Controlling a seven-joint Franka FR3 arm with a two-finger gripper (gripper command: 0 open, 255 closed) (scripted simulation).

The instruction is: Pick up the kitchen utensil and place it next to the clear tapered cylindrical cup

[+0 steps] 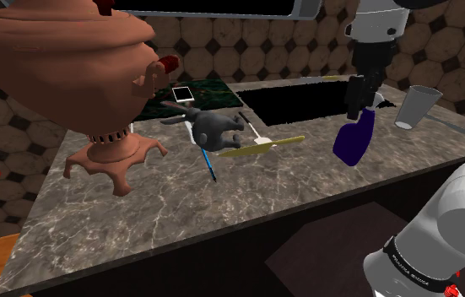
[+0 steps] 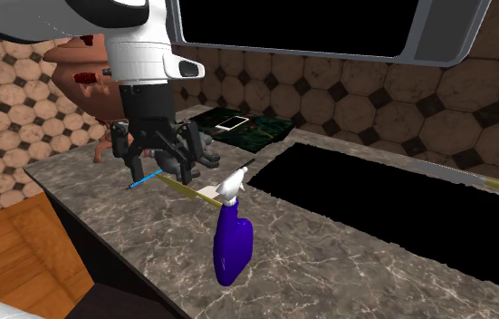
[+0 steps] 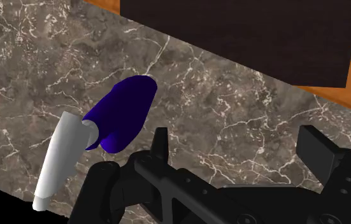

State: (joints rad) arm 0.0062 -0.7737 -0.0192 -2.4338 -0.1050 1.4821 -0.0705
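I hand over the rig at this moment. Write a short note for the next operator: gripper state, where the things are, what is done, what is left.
Gripper: open, holds nothing, hovers over the marble counter close to a blue spray bottle, which is not part of the job.
White utensil with a dark handle: lies flat on the counter beside the grey rabbit figure, not yet grasped.
Clear cup: stands at the shoulder view's right, past the black sink opening.
Done: nothing yet.
Left: go to the utensil, grasp it, carry it over and set it next to the cup.
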